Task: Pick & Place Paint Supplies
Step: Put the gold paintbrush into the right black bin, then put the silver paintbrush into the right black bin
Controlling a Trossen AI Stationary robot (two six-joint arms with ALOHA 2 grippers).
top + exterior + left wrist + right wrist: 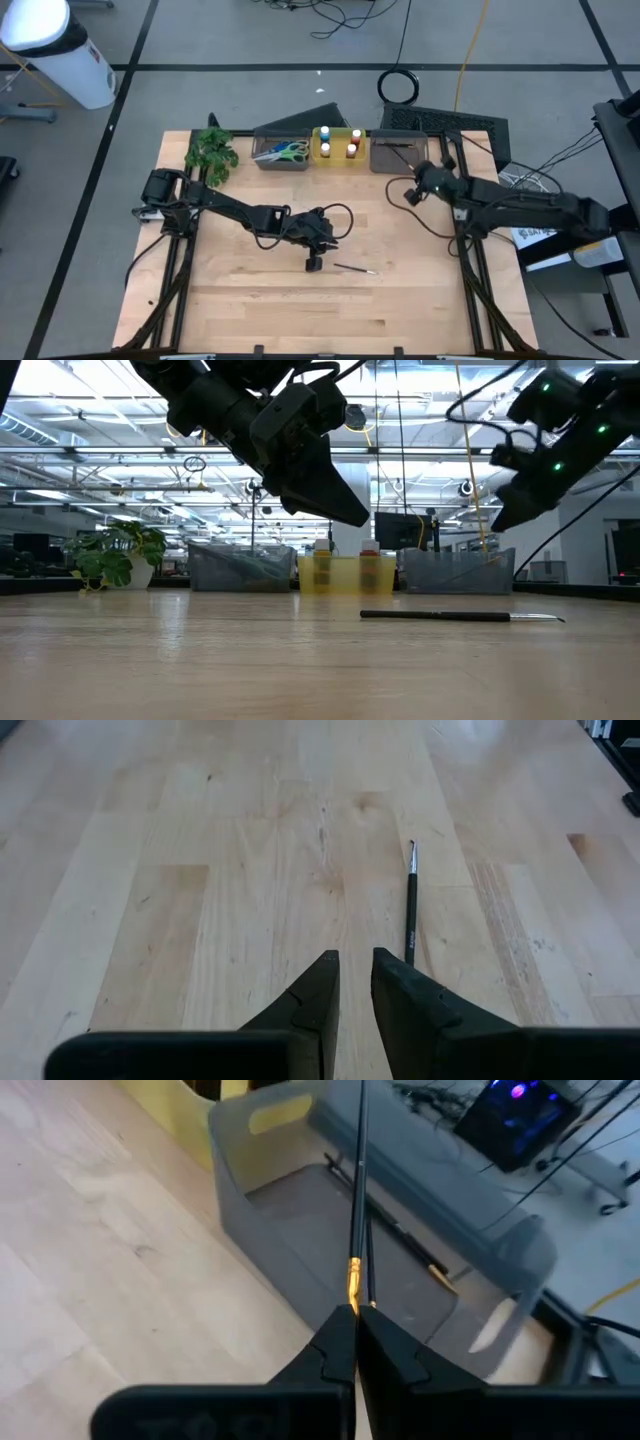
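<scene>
A green leafy plant sits beside two grey bins flanking a yellow bin

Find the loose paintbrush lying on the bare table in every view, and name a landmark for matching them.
High view: the loose paintbrush lies right of the left gripper.
Low view: it lies flat at right of centre.
Left wrist view: it lies just beyond the gripper's fingers.
Right wrist view: not in it; the brush there is another, held over the grey bin.
Shared landmark: the yellow bin.
</scene>
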